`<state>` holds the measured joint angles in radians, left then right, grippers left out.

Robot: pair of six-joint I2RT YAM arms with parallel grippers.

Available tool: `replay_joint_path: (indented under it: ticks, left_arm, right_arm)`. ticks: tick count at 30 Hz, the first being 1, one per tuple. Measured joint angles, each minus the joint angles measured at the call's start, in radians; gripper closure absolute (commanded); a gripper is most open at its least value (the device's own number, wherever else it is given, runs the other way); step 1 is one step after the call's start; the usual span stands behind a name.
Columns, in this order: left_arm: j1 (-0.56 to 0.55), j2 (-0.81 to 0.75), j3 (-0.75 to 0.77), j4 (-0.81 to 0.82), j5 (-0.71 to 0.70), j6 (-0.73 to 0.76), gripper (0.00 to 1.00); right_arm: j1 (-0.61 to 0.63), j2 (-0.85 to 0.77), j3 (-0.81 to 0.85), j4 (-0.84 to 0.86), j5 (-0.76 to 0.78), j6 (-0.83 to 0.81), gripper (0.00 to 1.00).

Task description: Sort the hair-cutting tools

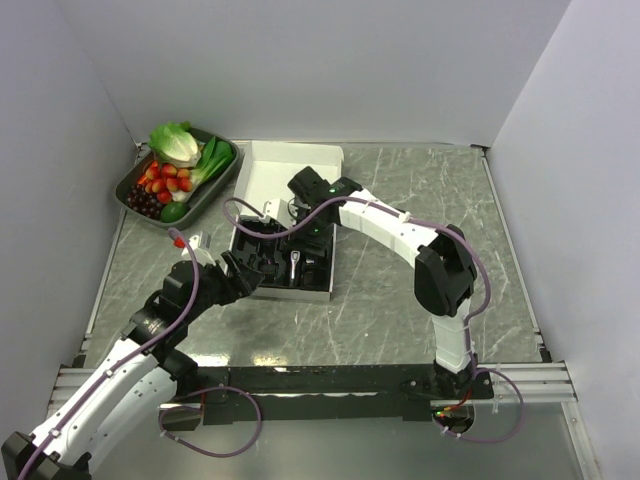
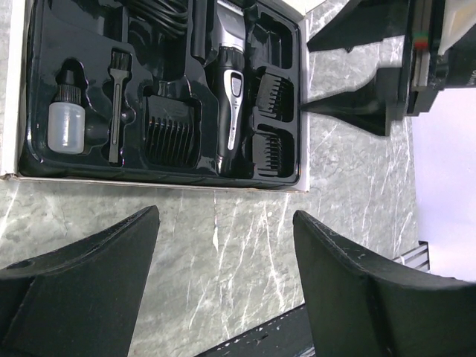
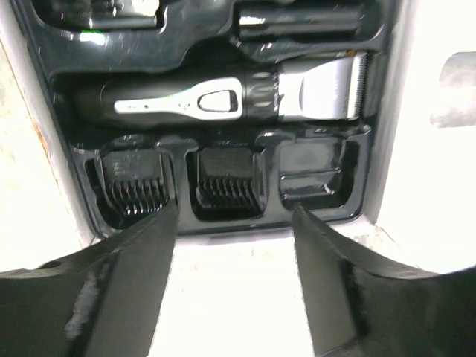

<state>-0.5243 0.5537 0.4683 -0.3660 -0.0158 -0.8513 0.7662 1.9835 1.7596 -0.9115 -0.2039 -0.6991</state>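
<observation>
Left gripper (image 2: 227,219): fingers spread, nothing held, hung over bare table (image 2: 74,216) at 8 o'clock of the box (image 1: 290,293).

The tools are seated in the black insert (image 2: 52,160) inside the box. In the left wrist view they are read 9 to 3 o'clock: bottle (image 2: 63,123), brush (image 2: 115,111), wide guard (image 2: 171,134), clipper (image 2: 230,104), two comb guards (image 2: 274,123).

Right gripper (image 3: 234,212): fingers spread, nothing pinched, poised over the pocket row, with the clipper just beyond at 12 o'clock.

The step is judged to be a right-arm pick from that row. A straight descent is advised, with the fingers centred on one guard and kept off the pocket walls. The insert looks light, so the box edge may need to be pinned by the left gripper during the lift.

View differences:
- Bottle, brush and wide guard are shown only by the left wrist.
- The blade teeth are shown only by the right wrist. A third pocket (image 3: 316,175) is seen without comb teeth, but its contents cannot be told.
- The lid (image 1: 290,165) at 12 o'clock is shown from the top and by the right wrist, the vegetable tray (image 1: 135,180) at 10 o'clock only from the top.
</observation>
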Motion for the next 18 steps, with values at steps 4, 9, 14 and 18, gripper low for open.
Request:
replay_joint_path:
  ticks: [4, 9, 14, 18]
  left_arm:
    - [0.0, 0.0, 0.0, 0.002, 0.0, 0.0, 0.21]
    - [0.0, 0.0, 0.0, 0.002, 0.0, 0.0, 0.22]
    - [0.0, 0.0, 0.0, 0.002, 0.0, 0.0, 0.22]
    - [0.0, 0.0, 0.0, 0.002, 0.0, 0.0, 0.22]
  right_arm:
    - [0.0, 0.0, 0.0, 0.027, 0.002, 0.024, 0.73]
    - [0.0, 0.005, 0.0, 0.032, 0.003, 0.052, 0.82]
    - [0.0, 0.011, 0.0, 0.06, 0.006, 0.063, 0.9]
    - [-0.002, 0.023, 0.0, 0.075, 0.008, 0.074, 0.92]
